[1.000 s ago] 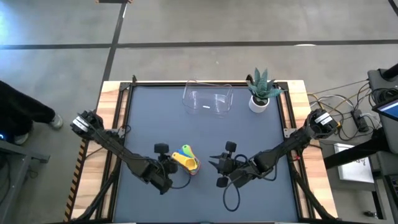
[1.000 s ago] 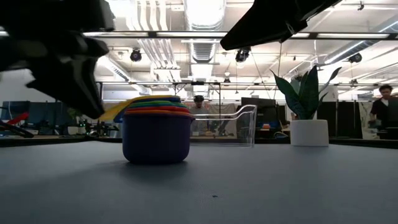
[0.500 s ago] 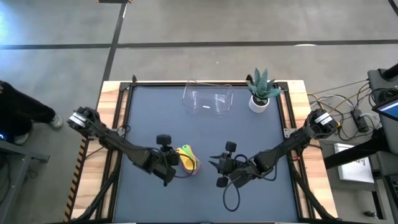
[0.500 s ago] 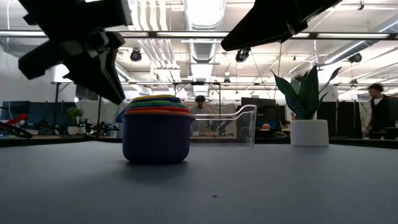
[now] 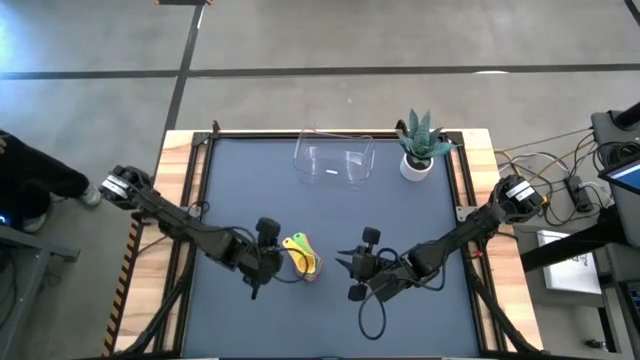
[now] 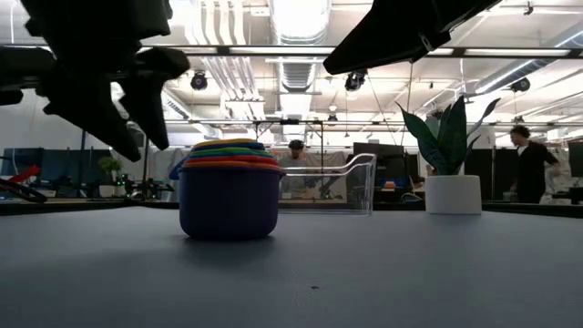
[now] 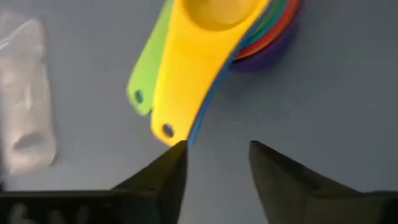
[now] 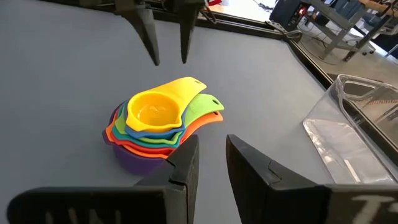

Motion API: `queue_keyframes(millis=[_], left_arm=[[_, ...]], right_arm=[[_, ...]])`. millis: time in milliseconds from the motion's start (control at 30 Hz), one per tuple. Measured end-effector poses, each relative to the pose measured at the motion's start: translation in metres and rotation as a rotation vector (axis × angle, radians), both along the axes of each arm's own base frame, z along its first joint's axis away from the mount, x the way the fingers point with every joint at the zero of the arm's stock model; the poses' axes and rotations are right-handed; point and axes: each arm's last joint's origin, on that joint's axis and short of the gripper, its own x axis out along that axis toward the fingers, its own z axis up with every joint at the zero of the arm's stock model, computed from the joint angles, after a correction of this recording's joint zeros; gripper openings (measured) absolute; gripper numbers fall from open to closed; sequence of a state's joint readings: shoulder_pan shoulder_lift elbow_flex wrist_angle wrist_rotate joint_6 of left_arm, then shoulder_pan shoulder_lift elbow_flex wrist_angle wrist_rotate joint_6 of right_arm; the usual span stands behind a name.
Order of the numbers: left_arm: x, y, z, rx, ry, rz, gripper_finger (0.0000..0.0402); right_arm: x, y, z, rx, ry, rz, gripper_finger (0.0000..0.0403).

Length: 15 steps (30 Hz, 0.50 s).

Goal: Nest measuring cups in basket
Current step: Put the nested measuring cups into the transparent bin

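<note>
i see the table point(image 5: 330, 190) under both arms. the basket point(image 5: 333, 160) sits at the far edge, beside the plant point(image 5: 418, 147), with no cups in it. the cups point(image 5: 301, 256) stand nested in one stack on the near middle of the table, well apart from the basket, yellow on top. my left gripper point(image 7: 214, 163) hovers just beside the handles, fingers apart, holding nothing. my right gripper point(image 8: 210, 155) waits on the stack's other side, fingers parted a little, empty.
</note>
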<state>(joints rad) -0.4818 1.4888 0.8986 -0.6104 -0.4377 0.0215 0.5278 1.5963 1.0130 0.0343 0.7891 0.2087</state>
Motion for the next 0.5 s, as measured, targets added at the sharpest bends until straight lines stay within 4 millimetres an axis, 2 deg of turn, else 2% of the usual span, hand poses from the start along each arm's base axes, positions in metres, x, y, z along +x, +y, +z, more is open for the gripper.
queue_keyframes(millis=[167, 267, 367, 500], left_arm=[[0.009, 0.01, 0.002, 0.018, 0.012, -0.125, 0.0236], [0.016, 0.017, 0.004, 0.048, -0.013, -0.172, 0.0271], [0.021, 0.026, 0.005, 0.075, -0.022, -0.192, 0.0289], [0.03, 0.036, 0.005, 0.073, -0.031, -0.249, 0.0292]], right_arm=[[0.0, 0.0, 0.0, 0.0, 0.0, 0.0, 0.007], [0.0, 0.0, 0.0, -0.002, 0.001, 0.0, 0.007], [0.0, 0.0, 0.0, -0.001, 0.001, 0.0, 0.007], [0.0, -0.001, -0.001, -0.004, 0.003, -0.002, 0.007]])
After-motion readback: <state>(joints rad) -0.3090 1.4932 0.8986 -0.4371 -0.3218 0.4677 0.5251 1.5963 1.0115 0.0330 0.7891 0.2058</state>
